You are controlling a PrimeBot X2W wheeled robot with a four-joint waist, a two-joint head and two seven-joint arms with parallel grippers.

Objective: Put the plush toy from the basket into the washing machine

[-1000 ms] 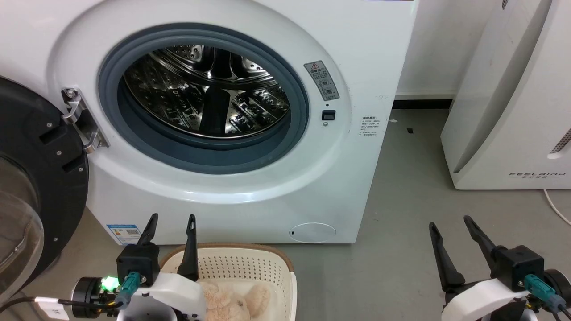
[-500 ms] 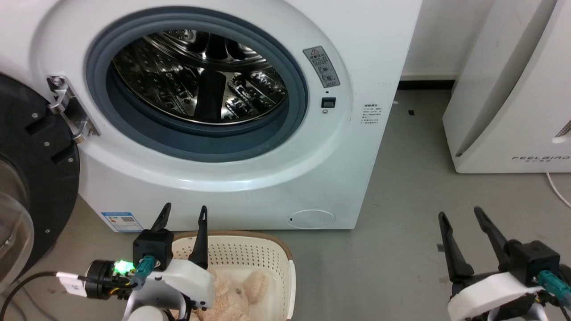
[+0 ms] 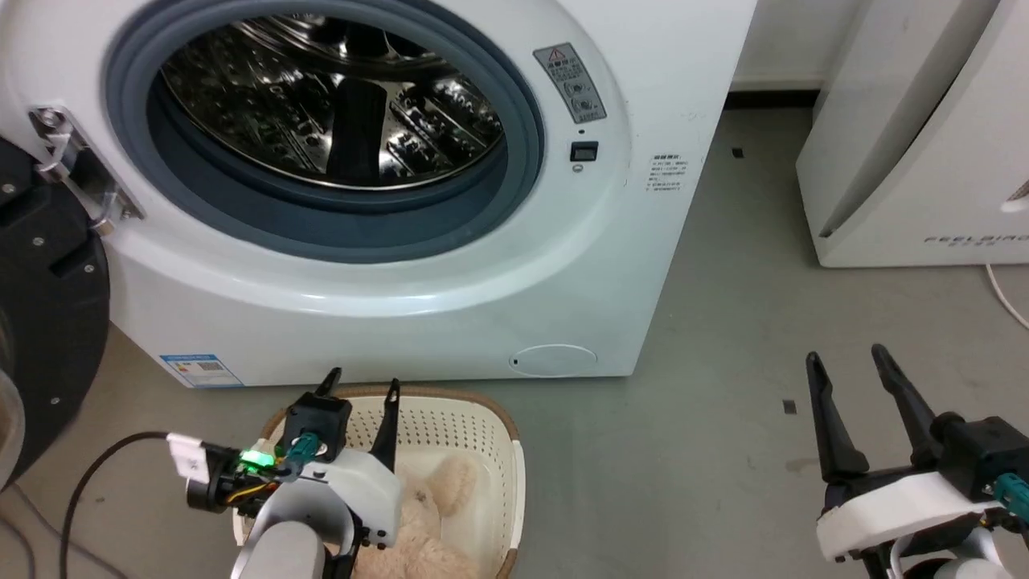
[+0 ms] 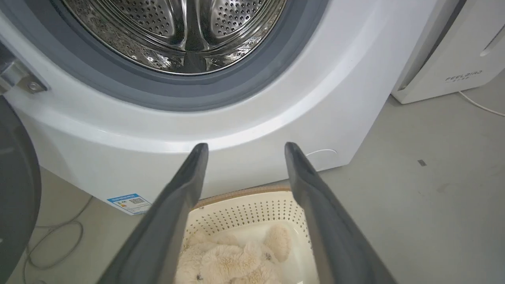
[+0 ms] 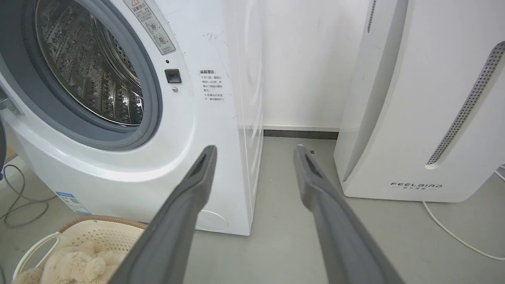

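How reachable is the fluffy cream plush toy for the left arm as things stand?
Probably yes. The left gripper hangs open above the cream perforated plastic basket, and the fluffy cream plush toy lies uncovered inside, nothing over it.

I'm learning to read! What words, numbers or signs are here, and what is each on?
"FEELBIRD": grey letters on the tall white plastic appliance.
Too small to read: the grey warning sticker with a red triangle on the large white front-loading washing machine.
Blurred: the small printed notice beside its door opening.
Too small: the blue label at its bottom corner.
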